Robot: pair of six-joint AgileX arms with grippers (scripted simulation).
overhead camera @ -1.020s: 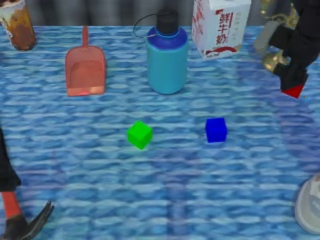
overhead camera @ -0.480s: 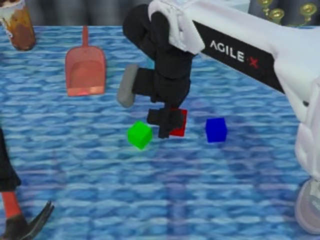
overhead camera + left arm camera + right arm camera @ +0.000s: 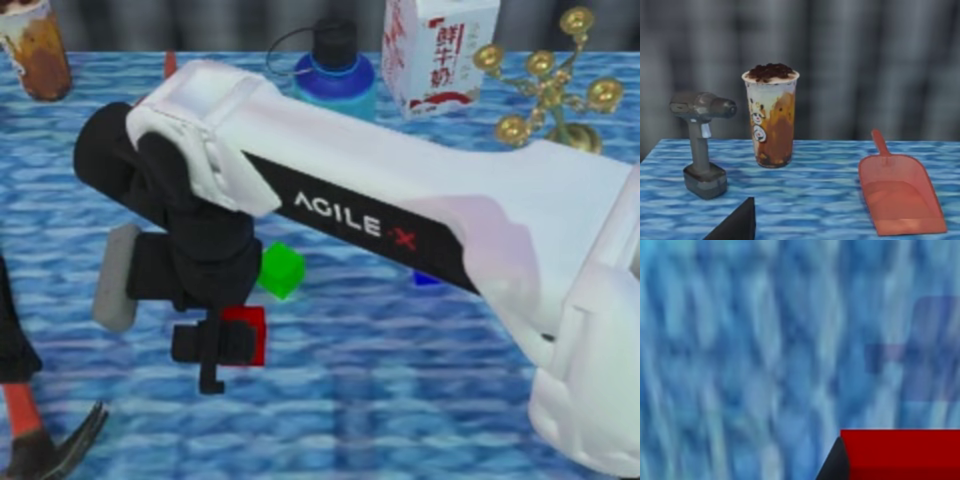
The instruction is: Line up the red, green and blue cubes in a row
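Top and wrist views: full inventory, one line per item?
red cube: 1, red, held in the right gripper, left of centre, nearer the front edge than the green cube
green cube: 1, green, table centre
blue cube: 1, blue, mostly hidden under the right arm
scoop: 1, salmon, far left
bottle: 1, teal and blue, far centre
milk carton: 1, white and red, far right
candelabra: 1, gold, far right
drink cup: 1, brown and white, far left corner
drill: 1, grey, beside the cup
left gripper: parked, near left corner
right gripper: shut on the red cube
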